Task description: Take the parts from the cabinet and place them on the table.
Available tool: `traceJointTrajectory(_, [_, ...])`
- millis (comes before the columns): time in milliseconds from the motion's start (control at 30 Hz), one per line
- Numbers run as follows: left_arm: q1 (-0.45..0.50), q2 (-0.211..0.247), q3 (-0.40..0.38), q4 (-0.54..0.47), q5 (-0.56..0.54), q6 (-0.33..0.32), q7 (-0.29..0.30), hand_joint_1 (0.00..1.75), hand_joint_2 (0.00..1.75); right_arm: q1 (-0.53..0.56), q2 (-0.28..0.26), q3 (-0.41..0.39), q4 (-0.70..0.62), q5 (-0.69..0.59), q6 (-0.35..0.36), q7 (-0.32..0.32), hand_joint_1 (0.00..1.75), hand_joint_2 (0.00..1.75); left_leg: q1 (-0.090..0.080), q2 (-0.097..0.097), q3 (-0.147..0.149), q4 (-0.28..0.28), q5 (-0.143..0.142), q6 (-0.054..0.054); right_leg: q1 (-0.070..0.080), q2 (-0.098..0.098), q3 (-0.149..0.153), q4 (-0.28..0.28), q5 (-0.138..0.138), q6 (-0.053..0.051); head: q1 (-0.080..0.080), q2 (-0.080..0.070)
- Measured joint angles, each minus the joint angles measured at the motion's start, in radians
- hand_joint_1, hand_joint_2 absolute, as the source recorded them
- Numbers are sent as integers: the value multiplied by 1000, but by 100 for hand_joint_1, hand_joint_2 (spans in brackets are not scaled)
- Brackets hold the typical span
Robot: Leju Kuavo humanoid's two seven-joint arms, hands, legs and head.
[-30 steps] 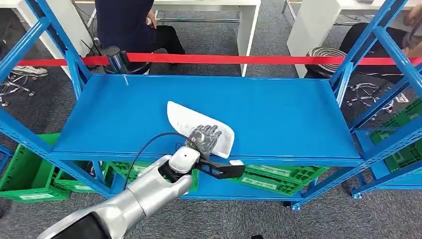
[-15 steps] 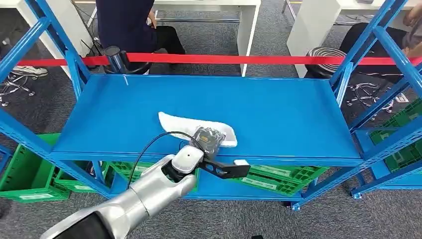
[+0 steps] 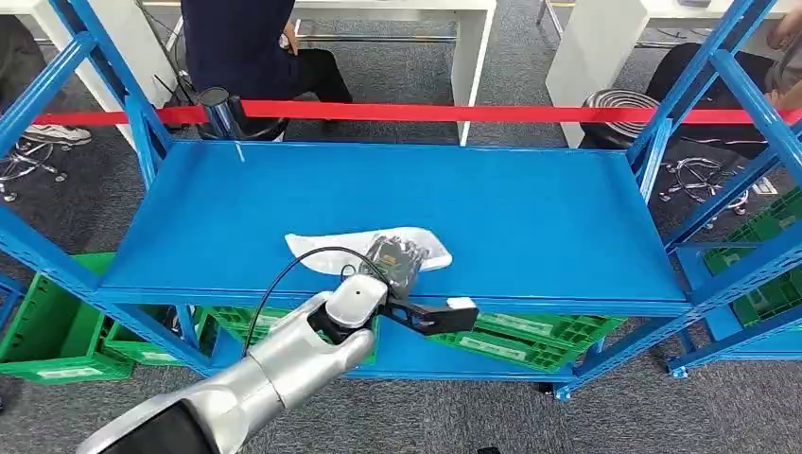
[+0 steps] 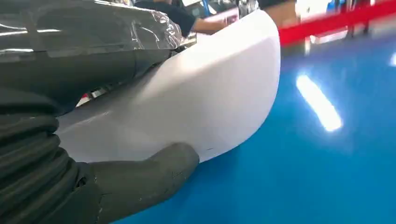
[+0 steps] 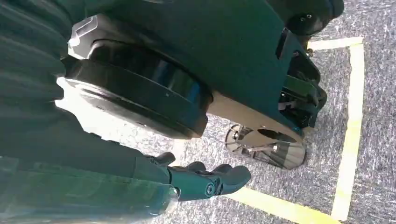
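We see the left hand (image 3: 395, 263) gripping the white part (image 3: 326, 245) near the blue shelf's (image 3: 530, 218) front edge. The right hand (image 5: 205, 182) hangs over carpet, fingers loosely curled, holding nothing.

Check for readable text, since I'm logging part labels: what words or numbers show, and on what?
None can be read.
Green crates: white labels, too small and blurred.
White part, gripped by the left hand: no print visible.
Blue shelf: no markings.
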Motion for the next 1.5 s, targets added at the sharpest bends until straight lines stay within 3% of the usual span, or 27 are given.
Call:
traceJointTrajectory(133, [29, -10, 42, -128, 99, 84, -18, 175, 175, 8, 0, 0, 0, -25, -14, -2, 0, 175, 0, 0, -1, 0, 0, 0, 0, 0, 0, 0, 0, 0, 0, 0])
traceJointTrajectory(333, [101, -2, 116, -421, 226, 125, -35, 175, 175, 17, -1, 0, 0, -39, -24, 3, 0, 175, 0, 5, -1, 0, -1, 0, 0, 0, 0, 0, 0, 0, 0, 0])
traceJointTrajectory(433, [124, 9, 144, -521, 261, 141, -50, 175, 175, 18, -1, 0, 0, -40, -27, 3, 0, 175, 0, 7, 0, 0, -1, 0, 0, 0, 0, 0, 0, 0, 0, 0])
traceJointTrajectory(767, [260, 81, 267, -897, 752, 224, -218, 175, 175, 21, -2, 0, 0, -49, -32, 2, 0, 175, 0, 16, 2, -1, -1, 0, 0, 6, 0, 0, 0, -1, 0, 0])
traceJointTrajectory(1067, [330, 142, 309, -1112, 854, 267, -302, 175, 175, 20, -3, 0, 0, -53, -44, 2, 0, 175, 0, 13, 3, -2, -2, 0, 0, 6, 0, 0, 0, -1, 0, 0])
traceJointTrajectory(1500, [384, 185, 310, -1250, 947, 279, -361, 175, 175, 20, -3, 0, 0, -61, -47, 2, 0, 175, 0, 4, 2, -2, -1, 0, 0, 4, 0, 0, 0, -1, 0, 0])
